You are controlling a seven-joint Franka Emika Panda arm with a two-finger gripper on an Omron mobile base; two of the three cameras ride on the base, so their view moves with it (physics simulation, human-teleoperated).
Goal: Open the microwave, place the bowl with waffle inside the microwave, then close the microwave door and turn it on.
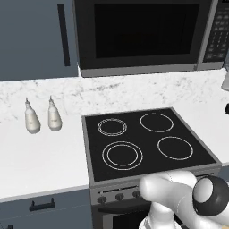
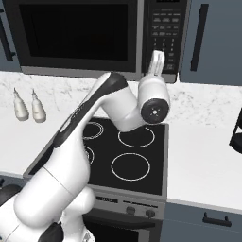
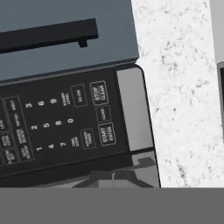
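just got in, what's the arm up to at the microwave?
The arm has its gripper raised to the button panel of the microwave, jaws shut. The microwave door is closed. The hand view looks straight at the keypad, near the start button. The stovetop has nothing on it.

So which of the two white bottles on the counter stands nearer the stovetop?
The right-hand bottle of the pair, as the left base view shows them. It stands closer to the stovetop edge; the other bottle stands beside it, farther out on the counter.
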